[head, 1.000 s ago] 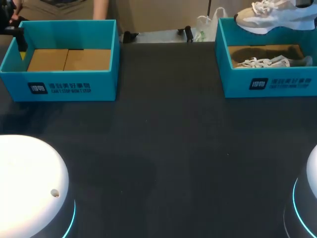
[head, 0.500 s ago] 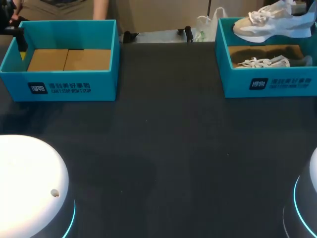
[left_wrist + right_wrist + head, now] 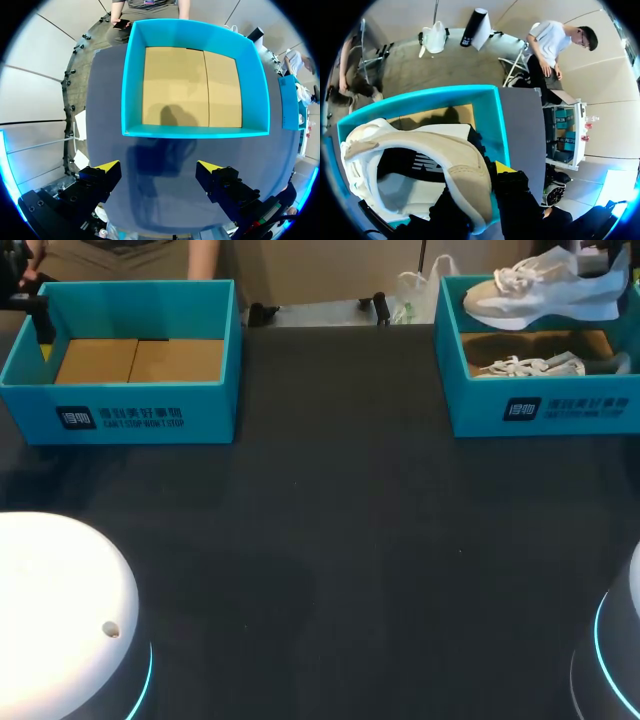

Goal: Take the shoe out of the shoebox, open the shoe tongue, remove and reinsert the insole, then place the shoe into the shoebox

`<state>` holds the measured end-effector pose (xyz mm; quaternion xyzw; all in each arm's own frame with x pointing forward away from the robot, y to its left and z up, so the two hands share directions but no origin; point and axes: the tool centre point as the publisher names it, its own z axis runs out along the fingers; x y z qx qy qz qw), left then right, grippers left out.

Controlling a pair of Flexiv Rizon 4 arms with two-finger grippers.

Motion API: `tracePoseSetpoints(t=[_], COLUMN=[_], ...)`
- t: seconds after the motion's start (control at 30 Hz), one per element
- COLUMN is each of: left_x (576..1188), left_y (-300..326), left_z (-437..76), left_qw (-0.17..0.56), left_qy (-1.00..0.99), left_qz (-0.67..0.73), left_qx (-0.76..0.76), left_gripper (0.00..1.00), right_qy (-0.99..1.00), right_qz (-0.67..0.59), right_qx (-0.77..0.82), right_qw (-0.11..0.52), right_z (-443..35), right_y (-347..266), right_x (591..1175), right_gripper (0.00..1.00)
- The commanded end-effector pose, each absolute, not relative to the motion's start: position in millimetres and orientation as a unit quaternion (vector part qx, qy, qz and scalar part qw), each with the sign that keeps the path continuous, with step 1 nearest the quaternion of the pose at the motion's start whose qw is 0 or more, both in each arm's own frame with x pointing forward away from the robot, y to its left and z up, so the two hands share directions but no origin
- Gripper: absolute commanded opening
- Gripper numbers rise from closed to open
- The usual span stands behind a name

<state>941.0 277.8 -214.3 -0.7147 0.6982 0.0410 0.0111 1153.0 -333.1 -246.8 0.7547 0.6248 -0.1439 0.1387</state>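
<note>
While the right claw pinches a pale shoe aloft over the right shoebox, the left claw hangs spread wide above the tabletop.

Both boxes are lidless teal card with brown cardboard floors, and each front wall carries a dark square badge and dark lettering. The left shoebox lies just ahead of the left claw, its floor made of two flaps. The held shoe is cream mesh on a thick white sole with white laces. From the right wrist its padded collar and dark lining fill the view; one yellow tip shows outside the collar, and the other finger is hidden by the shoe. A second shoe lies inside the right shoebox, partly hidden by the front wall.
</note>
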Motion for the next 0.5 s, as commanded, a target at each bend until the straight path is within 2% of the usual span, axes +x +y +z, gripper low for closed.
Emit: tracePoseSetpoints(t=[0.03, 0.5], left_x=[940, 940], left_y=[278, 278], left_z=[-214, -214], left_qw=[0.011, 0.011], left_qy=[0.698, 0.698], left_qz=[0.041, 0.041], left_qx=[-0.714, -0.714], left_gripper=[1.00, 1.00], right_qy=[0.624, 0.624], right_qz=[-0.143, -0.145], right_qx=[0.757, 0.756], right_qw=[0.134, 0.135], right_z=[-248, -267], right_y=[-335, -332], right_x=[1159, 1159], right_gripper=[0.00, 0.00])
